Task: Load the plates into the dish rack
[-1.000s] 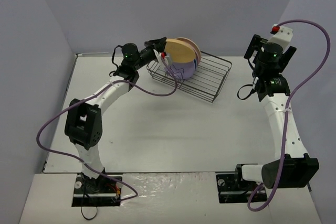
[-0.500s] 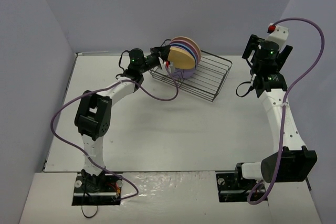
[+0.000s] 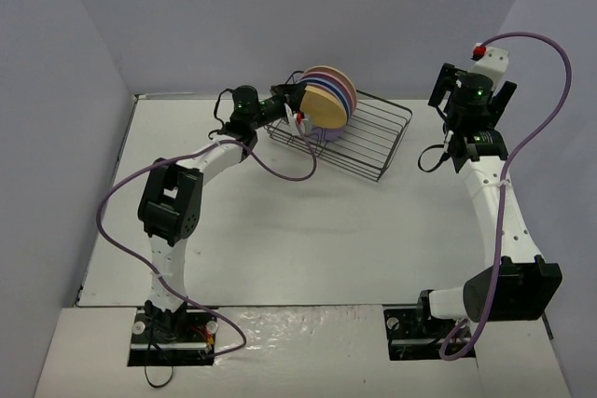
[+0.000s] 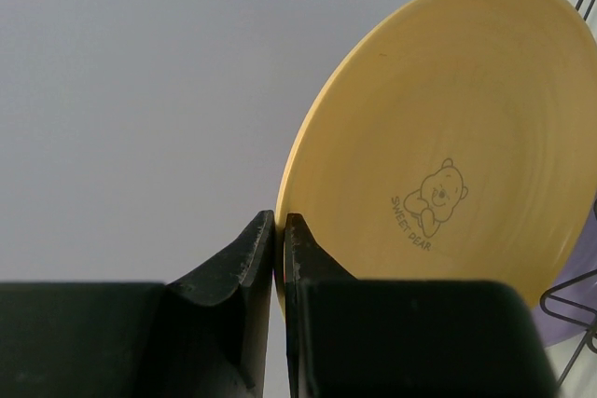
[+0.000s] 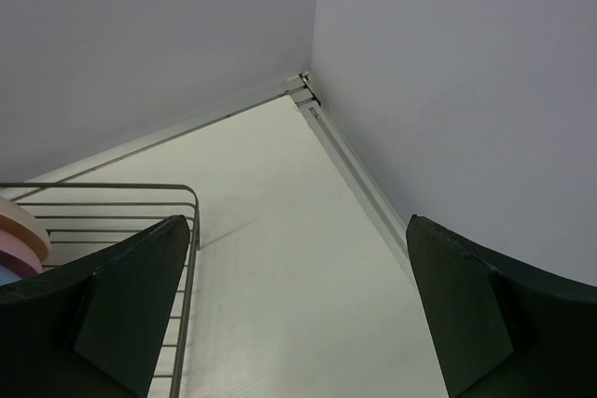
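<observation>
The yellow-orange plate (image 3: 324,106) stands on edge at the left end of the dish rack (image 3: 378,137), against the other upright plates (image 3: 341,89), whose lilac, pink and blue rims show behind it. My left gripper (image 3: 299,107) is shut on the yellow plate's left rim. In the left wrist view the gripper (image 4: 280,223) pinches that rim, and the plate's face (image 4: 448,118) shows a bear print. My right gripper (image 3: 469,88) hangs open and empty, off the rack's right end. In the right wrist view the right gripper (image 5: 298,223) is over bare table.
Rack wires (image 4: 571,297) cross the right edge of the left wrist view. The rack's right rim (image 5: 112,185) and plate edges (image 5: 20,228) show at the left of the right wrist view. Walls enclose the table on three sides, with a corner (image 5: 303,81) behind the right arm.
My left arm has stretched toward the rack and carried the yellow plate down and right against the stacked plates. The right arm has shifted slightly, jaws still open.
</observation>
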You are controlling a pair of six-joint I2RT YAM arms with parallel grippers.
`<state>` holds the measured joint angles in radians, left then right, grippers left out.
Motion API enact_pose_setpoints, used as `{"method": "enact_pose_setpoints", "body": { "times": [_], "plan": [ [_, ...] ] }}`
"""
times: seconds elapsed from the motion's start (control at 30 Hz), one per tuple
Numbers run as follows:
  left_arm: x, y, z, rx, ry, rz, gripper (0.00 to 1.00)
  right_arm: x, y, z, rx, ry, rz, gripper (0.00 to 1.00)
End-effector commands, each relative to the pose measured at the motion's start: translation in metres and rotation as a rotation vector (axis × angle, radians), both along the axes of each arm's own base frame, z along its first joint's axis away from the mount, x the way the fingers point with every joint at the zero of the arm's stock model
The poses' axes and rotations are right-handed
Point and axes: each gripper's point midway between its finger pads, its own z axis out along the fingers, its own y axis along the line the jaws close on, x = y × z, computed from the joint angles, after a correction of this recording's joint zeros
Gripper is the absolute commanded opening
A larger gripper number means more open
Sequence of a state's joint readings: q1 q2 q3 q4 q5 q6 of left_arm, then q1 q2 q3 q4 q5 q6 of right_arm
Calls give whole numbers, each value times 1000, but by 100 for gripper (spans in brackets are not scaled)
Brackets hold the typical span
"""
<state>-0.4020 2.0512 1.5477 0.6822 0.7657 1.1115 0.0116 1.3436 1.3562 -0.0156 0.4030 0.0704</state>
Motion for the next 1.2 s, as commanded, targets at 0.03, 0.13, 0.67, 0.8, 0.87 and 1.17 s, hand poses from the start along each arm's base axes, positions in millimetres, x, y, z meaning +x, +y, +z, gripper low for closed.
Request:
{"method": "enact_pose_setpoints", "body": {
  "times": [0.03, 0.13, 0.67, 0.8, 0.87, 1.17],
  "plan": [
    [0, 6, 80, -45, -246, -32, 0, 8, -4, 28, 0, -83, -13, 100],
    [8, 6, 69, -39, -229, -61, 0, 9, -3, 28, 3, -81, -8, 100],
    [1, 6, 13, 46, -152, -90, 0, 10, -4, 27, -1, -77, -10, 100],
    [1, 8, 7, 64, -140, -79, 0, 13, -2, 24, 2, -71, -2, 100],
    [1, 8, 4, 66, -133, -78, 16, 14, -1, 23, 4, -67, 1, 100],
    [-5, 4, 19, 25, -147, -84, 97, 14, 0, 23, 7, -65, 9, 100]
  ]
}}
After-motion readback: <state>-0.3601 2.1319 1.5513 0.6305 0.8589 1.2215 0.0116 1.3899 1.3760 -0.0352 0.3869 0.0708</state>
